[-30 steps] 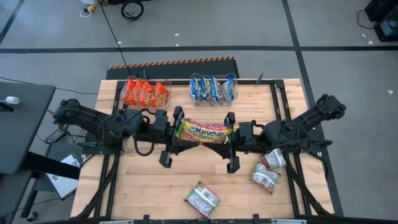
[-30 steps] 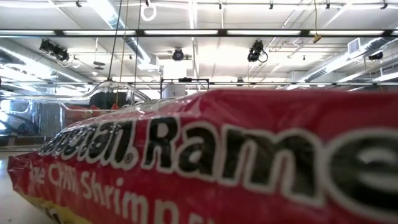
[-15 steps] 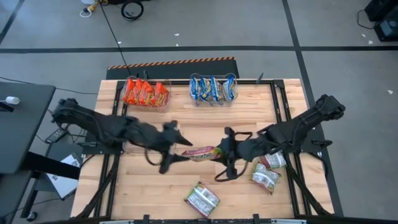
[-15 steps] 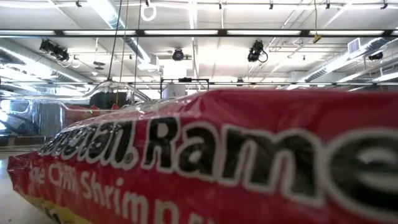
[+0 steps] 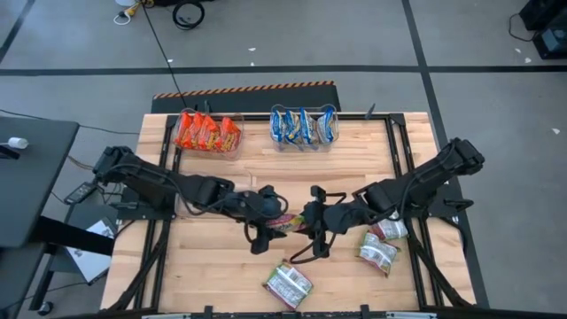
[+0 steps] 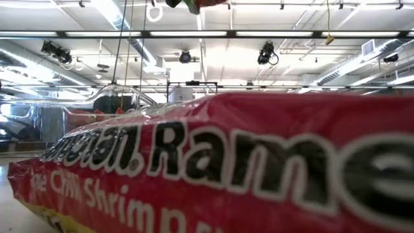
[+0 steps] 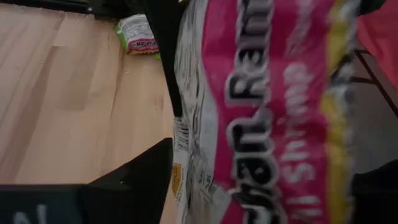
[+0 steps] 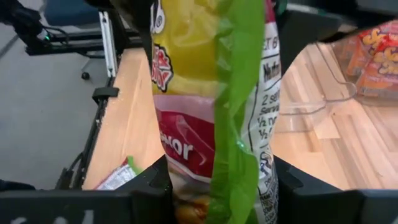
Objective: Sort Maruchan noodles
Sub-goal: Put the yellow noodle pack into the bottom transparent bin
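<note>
the green-and-pink maruchan packet [image 5: 285,220] hangs over the middle of the table [image 5: 354,164], pinched between the fingers of the right gripper [image 5: 306,221], which are clamped on it, while the left gripper [image 5: 266,213] sits just beside its other end with jaws apart. to do this handover well, i judge the right grip should stay firm until the left closes on the packet. two like packets [image 5: 288,283] lie beyond the right gripper and a third at the front middle of the table, the orange-red packets [image 5: 208,133] and blue packets [image 5: 303,126] in bins [image 5: 330,111] at the far edge.

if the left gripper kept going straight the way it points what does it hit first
Probably the pink-and-green packet between the two arms, already against the left gripper; beyond it, the right gripper, which holds that packet and faces the left one head-on. Depth is hard to judge.
</note>
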Available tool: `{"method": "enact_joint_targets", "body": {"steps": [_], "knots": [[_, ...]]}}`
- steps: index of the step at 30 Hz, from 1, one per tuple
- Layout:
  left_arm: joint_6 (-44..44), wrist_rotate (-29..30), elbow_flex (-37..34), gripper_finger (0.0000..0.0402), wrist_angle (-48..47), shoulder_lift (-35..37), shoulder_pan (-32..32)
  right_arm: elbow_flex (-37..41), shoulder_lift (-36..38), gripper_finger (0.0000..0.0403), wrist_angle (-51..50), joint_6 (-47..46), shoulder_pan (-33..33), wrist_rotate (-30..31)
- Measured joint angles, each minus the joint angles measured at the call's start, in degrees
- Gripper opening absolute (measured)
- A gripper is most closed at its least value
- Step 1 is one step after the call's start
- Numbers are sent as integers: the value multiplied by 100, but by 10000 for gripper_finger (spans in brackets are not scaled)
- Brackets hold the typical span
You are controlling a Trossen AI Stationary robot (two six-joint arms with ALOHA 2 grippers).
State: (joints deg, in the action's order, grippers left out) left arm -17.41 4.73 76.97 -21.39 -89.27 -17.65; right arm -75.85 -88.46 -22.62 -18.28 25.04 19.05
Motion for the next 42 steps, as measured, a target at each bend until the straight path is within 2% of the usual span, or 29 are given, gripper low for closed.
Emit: {"method": "enact_joint_targets", "body": {"steps": [10,14,17,23,26,29,32,36,42], "knots": [[5,-14,2,118,-2,2,46,0,-16,160,-38,-202,-71,18],[-26,7,2,106,-387,179,70,0,191,176,-149,-486,-131,0],[-459,55,4,106,-1278,505,140,0,599,194,-170,-624,-179,-33],[-2169,663,7,106,-3881,1263,244,0,1367,211,-231,-773,-187,73],[-3557,1034,-35,106,-5167,1556,232,-4,1573,209,-252,-774,-123,243],[-5180,1421,-295,106,-5966,1927,142,-4,1618,208,-303,-774,-46,354],[-6483,1516,-779,106,-6086,2299,-22,-4,1551,207,-348,-774,12,377],[-7731,1493,-1530,106,-6081,2632,-209,-4,1332,207,-462,-920,66,372],[-8566,1350,-2465,106,-6051,2753,-241,-4,1034,207,-444,-1094,74,116]]}}
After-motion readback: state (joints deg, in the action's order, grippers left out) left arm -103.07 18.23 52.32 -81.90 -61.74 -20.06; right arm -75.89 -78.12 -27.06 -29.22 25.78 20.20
